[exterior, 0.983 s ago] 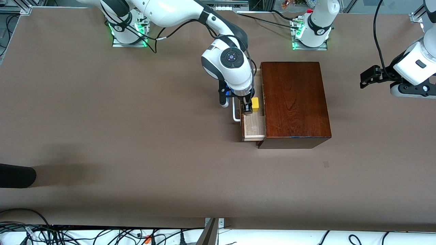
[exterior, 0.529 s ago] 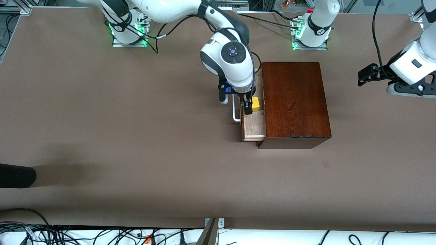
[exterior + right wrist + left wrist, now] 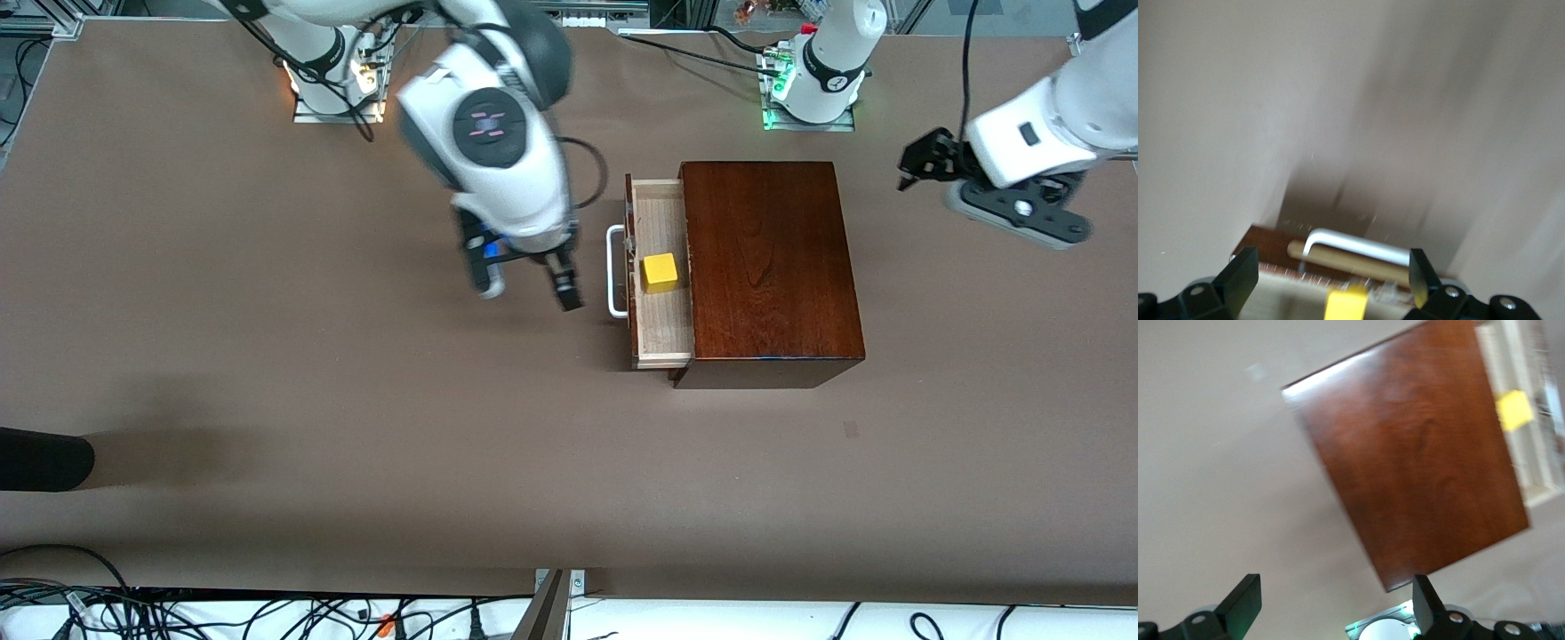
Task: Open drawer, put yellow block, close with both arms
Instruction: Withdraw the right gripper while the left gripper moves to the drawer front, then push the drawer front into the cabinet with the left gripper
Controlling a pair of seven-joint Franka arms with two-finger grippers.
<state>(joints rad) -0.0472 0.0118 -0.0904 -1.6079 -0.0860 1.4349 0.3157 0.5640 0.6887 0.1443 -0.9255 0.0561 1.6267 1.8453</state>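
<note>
The yellow block (image 3: 661, 272) lies in the open drawer (image 3: 662, 333), a pale tray pulled out of the dark wooden box (image 3: 765, 267). Its white handle (image 3: 615, 271) faces the right arm's end of the table. My right gripper (image 3: 526, 289) hangs open and empty over the bare table beside that handle. The right wrist view shows the handle (image 3: 1358, 245) and the block (image 3: 1346, 305) between the spread fingers of the right gripper (image 3: 1331, 280). My left gripper (image 3: 920, 162) is open in the air off the box's closed end; the left wrist view shows the box (image 3: 1411, 460) and block (image 3: 1515, 410).
A black object (image 3: 44, 458) juts in at the table's edge toward the right arm's end, nearer to the front camera. Cables (image 3: 267, 613) run along the near edge. A small mark (image 3: 851, 429) lies on the brown table nearer the camera than the box.
My right gripper has opened and let go of the yellow block, which now rests in the drawer. It has risen and swung away toward the right arm's end. The left arm has lifted slightly.
</note>
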